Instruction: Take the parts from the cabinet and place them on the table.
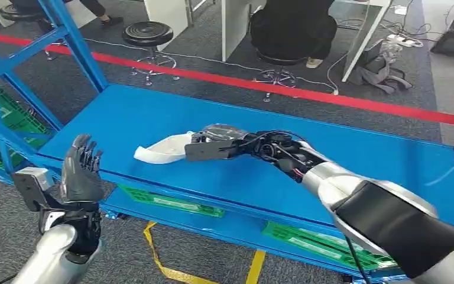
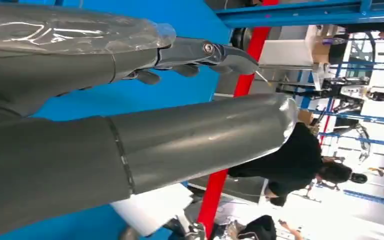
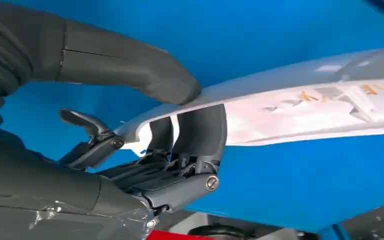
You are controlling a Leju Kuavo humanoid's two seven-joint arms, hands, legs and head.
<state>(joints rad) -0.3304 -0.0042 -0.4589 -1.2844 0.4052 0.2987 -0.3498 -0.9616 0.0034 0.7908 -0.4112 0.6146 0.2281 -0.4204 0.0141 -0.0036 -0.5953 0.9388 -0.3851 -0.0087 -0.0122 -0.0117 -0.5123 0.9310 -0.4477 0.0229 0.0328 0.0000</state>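
A white curved plastic part lies low over the blue table top, near its middle left. My right hand reaches across the table and grips the part's right end. In the right wrist view the thumb lies on top of the white part and dark fingers curl under its edge. My left hand is raised off the table's front left corner, fingers spread and upright, holding nothing. In the left wrist view the left hand shows its thumb and fingers apart.
Blue rack posts and green crates stand at the left. Green trays sit on the shelf under the table. Beyond a red floor line are a black stool and a seated person at a white desk.
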